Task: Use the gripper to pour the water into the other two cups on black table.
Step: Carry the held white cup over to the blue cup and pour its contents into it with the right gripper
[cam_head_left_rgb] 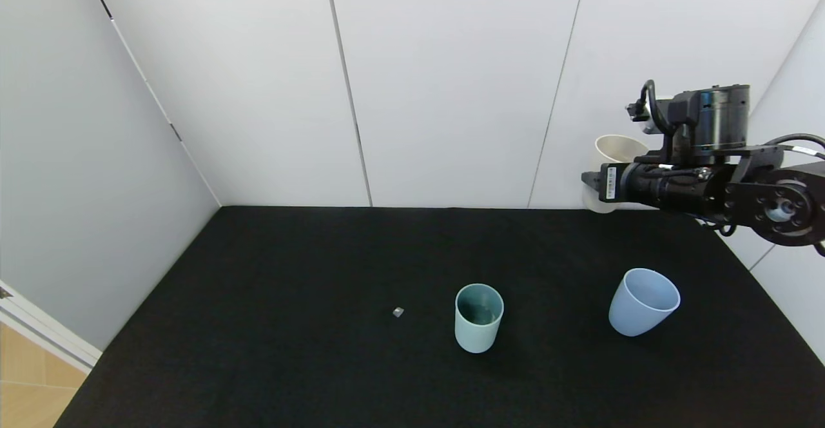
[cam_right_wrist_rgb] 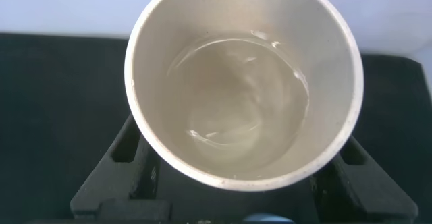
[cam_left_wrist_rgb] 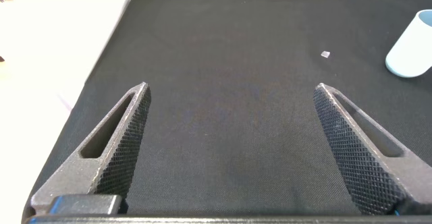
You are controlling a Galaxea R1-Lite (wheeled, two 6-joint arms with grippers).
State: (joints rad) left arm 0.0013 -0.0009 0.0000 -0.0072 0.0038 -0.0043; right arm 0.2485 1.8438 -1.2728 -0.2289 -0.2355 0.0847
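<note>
Teal cup (cam_head_left_rgb: 479, 318) nearest on black table (cam_head_left_rgb: 290, 363), dark sheen inside, fill uncertain; small grey speck (cam_head_left_rgb: 398, 312) beside it
Periwinkle cup (cam_head_left_rgb: 643, 301) right of it, no liquid discernible
Right gripper (cam_head_left_rgb: 596, 186) raised beyond, clamped on beige cup (cam_right_wrist_rgb: 244, 82), upright, water (cam_right_wrist_rgb: 236, 96) inside
Left gripper (cam_left_wrist_rgb: 229, 116) spread wide, idle above table
Judgement: pours remaining
</note>
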